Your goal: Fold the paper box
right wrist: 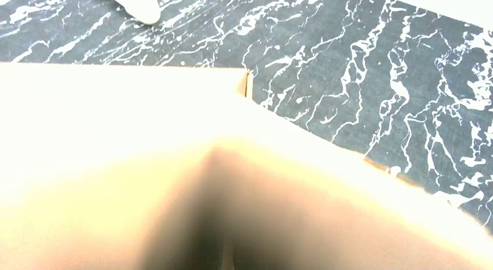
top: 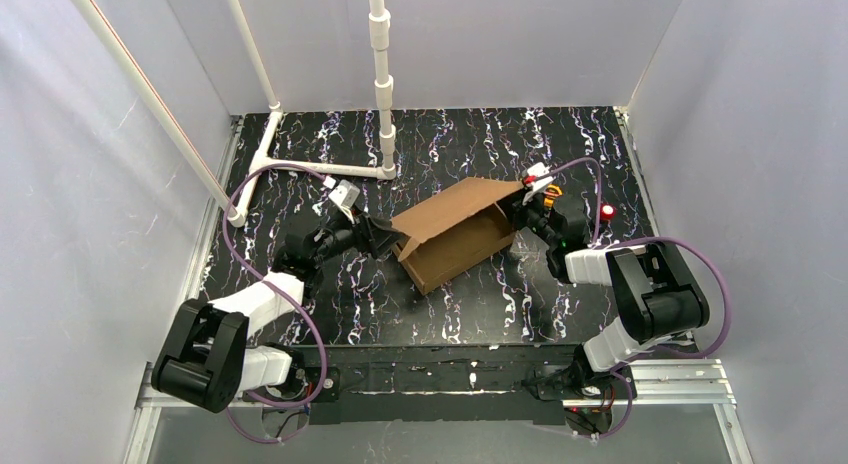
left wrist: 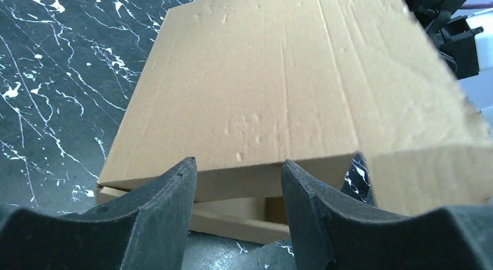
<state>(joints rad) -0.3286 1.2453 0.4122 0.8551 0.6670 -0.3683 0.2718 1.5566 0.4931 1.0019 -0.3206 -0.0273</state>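
Now paper box (top: 455, 234) just ahead of left gripper (left wrist: 238, 165), released; right gripper (top: 520, 209) state unclear.

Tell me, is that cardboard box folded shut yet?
Not quite: the paper box stands formed, but its lid slants up, leaving a gap.

Item: paper box (top: 455, 234), plain brown corrugated cardboard; you will find it partly folded.
Shape: shallow tray with raised walls and one broad lid panel above it.
Lid: slants over the tray and is not shut; you can see a dark gap beneath its edge.
Surface: crease lines and small dents on the lid's top.
Pose: long axis diagonal, left end nearer you.
Place: mid-table (top: 480, 144), resting on the black, white-veined top.
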